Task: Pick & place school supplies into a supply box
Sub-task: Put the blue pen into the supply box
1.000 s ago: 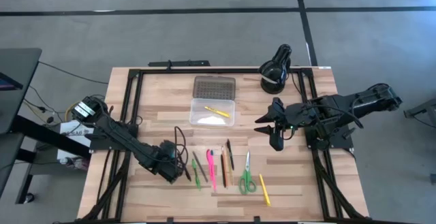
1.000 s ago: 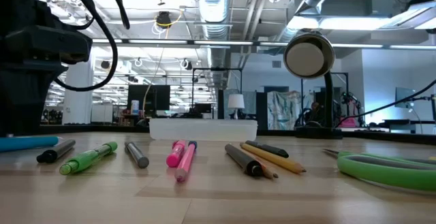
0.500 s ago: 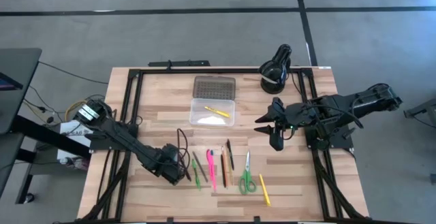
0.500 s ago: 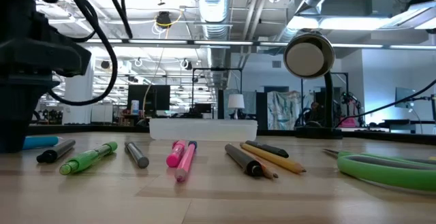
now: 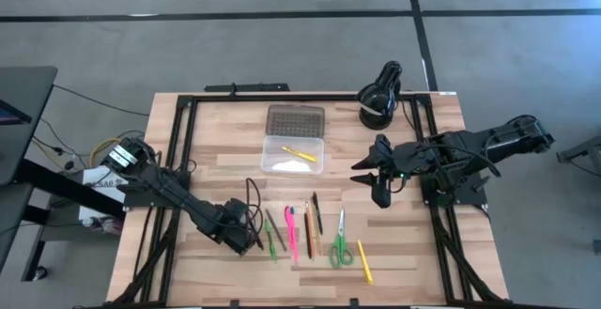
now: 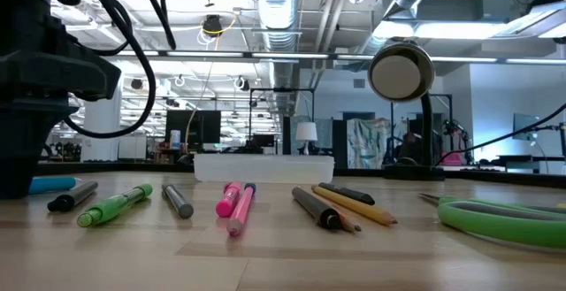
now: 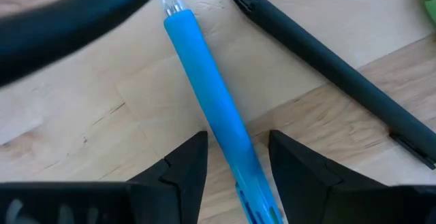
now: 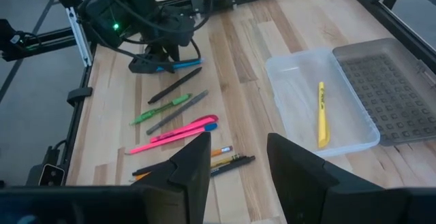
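1. The left pincer is low over the bench, its two fingers parted with the blue pen lying between them; the tips straddle the pen without closing on it, so nothing is gripped.
2. Just beside the left pincer, past the blue pen, lies one black pen, apart from the blue one and angled away from it.
3. Farther from the left pincer the row goes on: one green marker, one grey pen, one pink marker with a second pink pen touching it, then four thin dark and orange pens and pencils close together.
4. Beyond those lies one pair of green-handled scissors, and just past it one yellow pencil, the last thing in the row.
5. Well apart from the left pincer, across the bench, stands the one clear supply box, open, with its grey dotted lid lying flat beside it. One yellow marker lies inside the box.
6. The right pincer hangs above the bench beside the box, fingers apart and empty.
7. Near the right arm, at the bench's far corner, stands one black round desk lamp.
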Controlling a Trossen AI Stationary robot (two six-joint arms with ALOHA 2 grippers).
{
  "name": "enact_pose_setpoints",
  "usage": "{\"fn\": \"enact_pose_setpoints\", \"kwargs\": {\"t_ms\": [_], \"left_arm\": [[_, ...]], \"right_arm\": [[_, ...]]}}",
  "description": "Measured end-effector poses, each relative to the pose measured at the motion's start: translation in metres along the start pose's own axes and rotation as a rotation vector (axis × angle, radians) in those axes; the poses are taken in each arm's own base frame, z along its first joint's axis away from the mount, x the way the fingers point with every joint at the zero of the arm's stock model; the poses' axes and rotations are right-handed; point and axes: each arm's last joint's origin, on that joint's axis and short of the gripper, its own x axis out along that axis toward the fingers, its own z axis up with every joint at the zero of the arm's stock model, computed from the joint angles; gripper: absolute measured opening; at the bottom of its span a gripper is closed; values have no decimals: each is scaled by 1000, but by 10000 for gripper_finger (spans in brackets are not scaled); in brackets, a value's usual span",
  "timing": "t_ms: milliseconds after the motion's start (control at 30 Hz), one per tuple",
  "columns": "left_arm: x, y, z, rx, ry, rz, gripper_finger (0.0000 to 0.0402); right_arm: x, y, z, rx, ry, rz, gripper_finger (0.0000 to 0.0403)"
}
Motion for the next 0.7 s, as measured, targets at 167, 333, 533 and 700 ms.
{"fn": "enact_pose_setpoints", "kwargs": {"t_ms": [167,333,533,700], "left_arm": [[0,1,0,10,1,12,111],[0,2,1,9,-17,20,79],[1,3,4,2,-27,30,56],[1,3,4,2,-42,35,56]], "right_arm": [[0,0,0,0,0,-1,138],[0,0,0,2,0,0,138],[0,0,0,9,1,1,138],[0,0,0,9,1,1,138]]}}
